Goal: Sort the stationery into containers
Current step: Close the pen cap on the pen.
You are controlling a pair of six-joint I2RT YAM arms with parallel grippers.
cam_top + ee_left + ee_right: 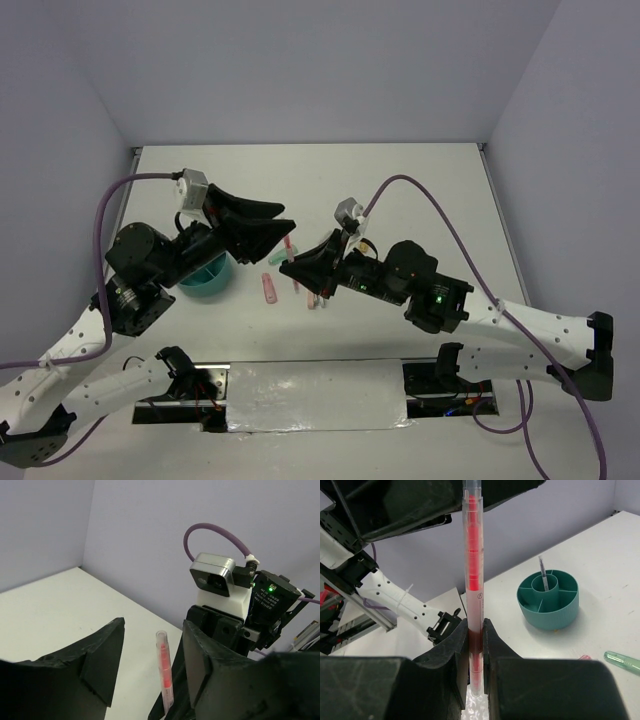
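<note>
Right gripper [476, 630] clamps thin pink pen [472, 570]; left gripper [150, 650] open, empty. Thin dark pen [543, 575] in organizer [547, 614]; mint-green tube [622, 661] unsorted on table [620, 555].

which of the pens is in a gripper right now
The thin pink pen, clamped upright between the right gripper fingers. The other thin pen is held by nothing: it stands in the teal organizer's centre cup.
</note>
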